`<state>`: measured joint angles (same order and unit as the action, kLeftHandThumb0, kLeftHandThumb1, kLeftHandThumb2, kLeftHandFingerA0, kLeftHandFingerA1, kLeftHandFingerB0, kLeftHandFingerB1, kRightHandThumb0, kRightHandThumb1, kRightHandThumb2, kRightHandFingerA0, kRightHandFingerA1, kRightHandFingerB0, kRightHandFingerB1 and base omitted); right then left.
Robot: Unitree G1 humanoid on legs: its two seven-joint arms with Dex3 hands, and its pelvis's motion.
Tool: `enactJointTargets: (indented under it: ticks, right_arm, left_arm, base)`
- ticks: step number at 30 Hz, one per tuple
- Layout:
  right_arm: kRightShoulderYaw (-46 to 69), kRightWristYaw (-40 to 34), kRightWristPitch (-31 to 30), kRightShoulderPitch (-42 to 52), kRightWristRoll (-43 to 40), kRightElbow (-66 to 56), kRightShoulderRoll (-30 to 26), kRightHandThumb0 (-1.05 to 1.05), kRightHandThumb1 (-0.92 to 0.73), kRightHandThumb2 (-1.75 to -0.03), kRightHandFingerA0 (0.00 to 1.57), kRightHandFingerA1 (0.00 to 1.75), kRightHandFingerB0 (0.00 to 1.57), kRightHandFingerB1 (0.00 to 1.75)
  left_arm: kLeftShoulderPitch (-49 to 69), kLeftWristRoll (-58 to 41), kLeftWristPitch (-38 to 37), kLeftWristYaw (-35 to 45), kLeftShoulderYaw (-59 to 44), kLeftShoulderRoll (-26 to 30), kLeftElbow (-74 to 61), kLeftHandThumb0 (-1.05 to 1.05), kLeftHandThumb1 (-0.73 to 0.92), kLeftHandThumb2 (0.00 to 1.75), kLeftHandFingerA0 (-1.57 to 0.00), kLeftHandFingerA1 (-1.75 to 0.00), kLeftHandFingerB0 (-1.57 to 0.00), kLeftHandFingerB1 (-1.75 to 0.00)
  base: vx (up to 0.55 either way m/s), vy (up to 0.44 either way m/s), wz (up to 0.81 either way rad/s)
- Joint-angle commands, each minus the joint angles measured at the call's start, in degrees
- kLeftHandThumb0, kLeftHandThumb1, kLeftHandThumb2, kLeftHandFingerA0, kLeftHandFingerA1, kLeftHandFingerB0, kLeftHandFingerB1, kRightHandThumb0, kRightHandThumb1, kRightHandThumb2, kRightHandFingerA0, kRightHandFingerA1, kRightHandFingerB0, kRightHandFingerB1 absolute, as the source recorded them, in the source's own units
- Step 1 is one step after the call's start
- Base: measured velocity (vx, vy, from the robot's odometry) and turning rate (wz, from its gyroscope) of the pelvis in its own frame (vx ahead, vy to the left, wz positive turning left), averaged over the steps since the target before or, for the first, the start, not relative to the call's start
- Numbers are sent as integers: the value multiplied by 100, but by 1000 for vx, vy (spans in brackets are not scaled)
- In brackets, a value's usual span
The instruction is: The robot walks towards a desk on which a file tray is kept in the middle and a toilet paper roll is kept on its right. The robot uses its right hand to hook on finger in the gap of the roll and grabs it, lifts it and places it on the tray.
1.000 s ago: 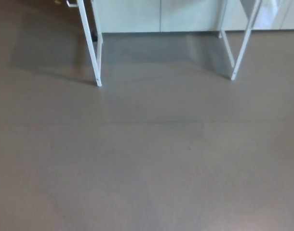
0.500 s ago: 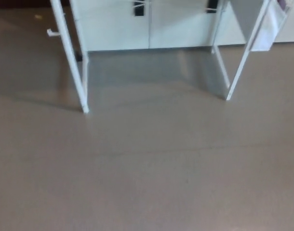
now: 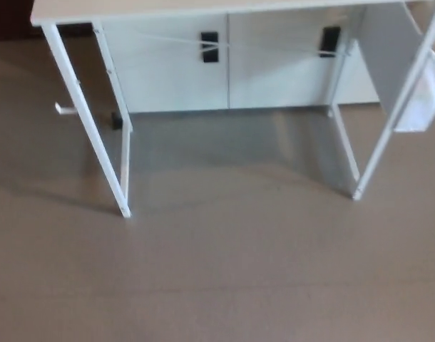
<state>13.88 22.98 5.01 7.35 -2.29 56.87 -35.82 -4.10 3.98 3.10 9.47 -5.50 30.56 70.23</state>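
Desk [image 3: 203, 8] is now brought nearer in view, so approach is judged unfinished; neither hand is shown, grip state unknown.

Worktop [image 3: 167, 8] edge is showing along the frame's top.
Its white legs [image 3: 85, 121] are standing on the brown floor [image 3: 217, 285].

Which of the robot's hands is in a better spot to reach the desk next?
Neither yet: no hand is in view. The front edge of the desk, its white legs and the floor show. The task names the right hand, but walking closer probably comes first.
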Motion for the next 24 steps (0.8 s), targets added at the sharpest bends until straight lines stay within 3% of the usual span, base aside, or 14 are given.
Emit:
enactJointTargets:
  ticks: [1, 2, 3, 6, 7, 8, 9, 10, 14, 15, 16, 17, 19, 24]
  right_arm:
    - [237, -68, 110, 86, -262, 29, 112, -58, -51, -78, 0, 40, 0, 19]
    - [-190, -190, -120, 93, 243, -122, -76, -68, -66, -60, 6, 40, 0, 16]
    - [-113, -68, -166, 102, 101, -151, -79, -72, -41, -85, 0, 42, 0, 25]
    - [57, 116, -94, 34, -147, 34, -11, -68, -51, -81, 9, 51, 0, 10]
    - [31, 111, -245, -36, -119, 69, -36, -66, -49, -80, 7, 49, 0, 13]
    - [-252, -89, -104, 31, 248, -16, -140, -76, -44, -85, 19, 56, 0, 21]
    - [-295, -115, -88, 36, 282, -20, -154, -76, -44, -85, 19, 56, 0, 21]
    - [354, 488, -330, -122, -615, 271, 69, -49, -61, -60, 0, 16, 0, 0]
    - [350, 313, -78, -12, -425, 133, 93, -51, -60, -58, 1, 39, 0, 11]
    - [-69, 235, -307, -68, 45, 109, -91, -71, -63, -59, 20, 46, 0, 3]
    - [77, 0, -61, 12, -62, 70, 18, -61, -48, -77, 7, 51, 0, 20]
    - [233, -20, -130, 20, -292, 46, 104, -62, -49, -78, 0, 38, 0, 11]
    - [-210, 247, 22, 41, 143, 11, -143, -65, -56, -77, 1, 35, 0, 0]
    - [132, 339, -612, 128, -316, -315, -26, -64, -50, -77, 1, 40, 0, 4]
  left_arm:
    - [30, -6, -61, -3, -33, 97, 64, -61, 52, 119, -6, -62, 0, -61]
    - [35, 0, -83, 6, -29, 103, 73, -61, 52, 120, -7, -63, 0, -61]
    - [32, -1, -85, 18, -30, 106, 80, -61, 52, 119, -7, -63, 0, -61]
    - [29, -36, -120, 51, -67, 131, 82, -62, 49, 118, -6, -63, 0, -61]
    - [58, 1, -165, 66, -29, 141, 41, -93, 74, 81, -20, -81, -7, -75]
    - [55, 24, -173, 26, -14, 139, 51, -60, 47, 117, -8, -63, -1, -61]
    - [55, 27, -174, 22, -12, 139, 52, -60, 47, 117, -8, -63, -1, -61]
    - [48, 30, -144, 25, -3, 137, 42, -60, 51, 119, -8, -63, 0, -60]
    - [37, -19, -175, 79, -50, 140, 83, -62, 48, 117, -7, -63, 0, -61]
    - [36, -5, -183, 73, -39, 143, 89, -93, 73, 81, -23, -80, -7, -72]
    - [39, -23, -159, 74, -54, 139, 72, -60, 49, 117, -7, -63, 0, -61]
    - [45, -26, -154, 80, -54, 140, 52, -99, 55, 112, -22, -74, -9, -67]
    - [39, -5, -142, 57, -37, 141, 50, -61, 51, 119, -7, -62, 0, -61]
    - [65, -1, -202, 58, -43, 163, 109, -61, 49, 118, -8, -63, 0, -61]
  base:
    - [387, -107, 0]
    - [383, -96, -5]
    - [379, -87, -13]
    - [379, -37, -19]
    - [385, 127, -27]
    - [380, 157, -30]
    - [482, 173, -20]
    - [444, 225, -13]
    - [390, 212, -39]
    - [357, 193, -2]
    - [350, 188, 1]
    - [312, 90, 8]
    - [165, 47, 1]
    - [132, -52, 6]
